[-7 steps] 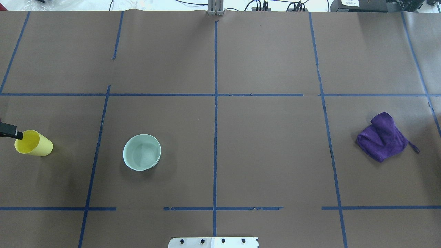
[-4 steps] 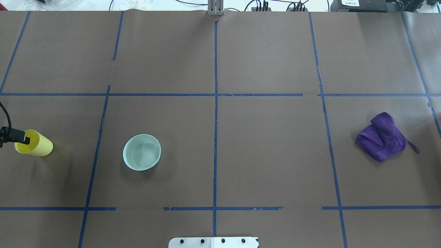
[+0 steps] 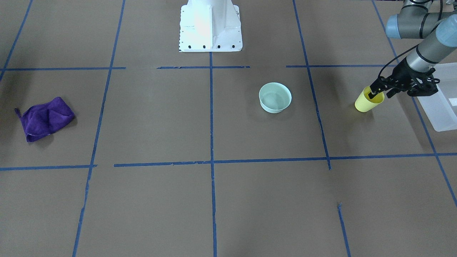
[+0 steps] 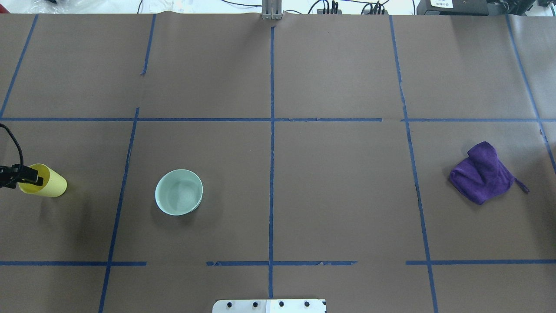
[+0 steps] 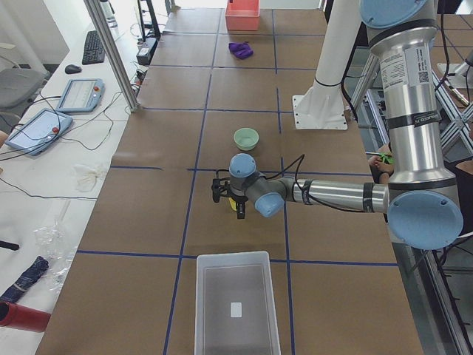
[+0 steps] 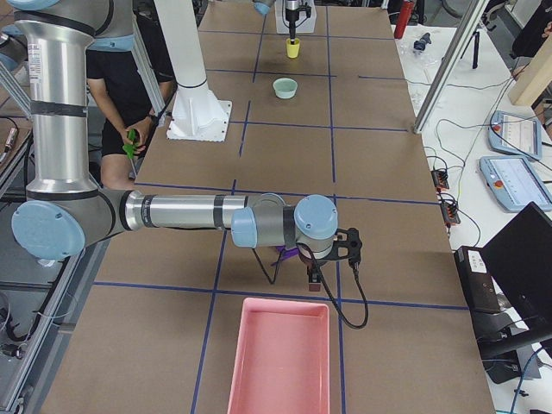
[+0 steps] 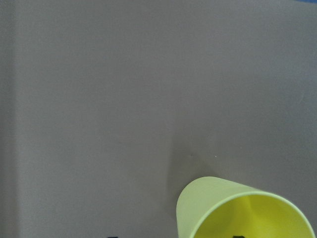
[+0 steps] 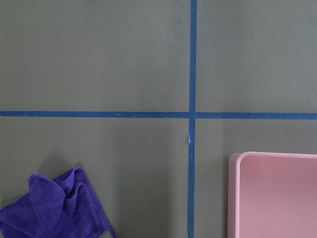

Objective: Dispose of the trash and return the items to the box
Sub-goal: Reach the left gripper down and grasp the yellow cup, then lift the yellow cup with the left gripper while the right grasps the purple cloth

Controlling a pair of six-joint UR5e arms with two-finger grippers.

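Observation:
The yellow cup (image 3: 365,104) stands upright on the brown table and also shows in the overhead view (image 4: 48,185) at the far left. My left gripper (image 3: 380,94) is open at the cup's mouth. One finger (image 3: 373,94) is inside the rim and the other is outside it. The frosted box (image 3: 440,104) lies just beyond the cup on that side; it is also in the exterior left view (image 5: 236,305). My right gripper (image 6: 317,274) hangs beyond the purple cloth (image 8: 49,210). It is wide open.
A mint-green bowl (image 4: 179,191) stands between the cup and the table's middle. The purple cloth (image 4: 480,174) lies far right. A pink tray (image 6: 280,358) sits at the table's right end next to the cloth. The robot's white base (image 3: 210,25) is at the near edge.
My left gripper has moved down a little, so its finger now reaches into the cup's mouth. The cup, the bowl and the cloth have not moved.

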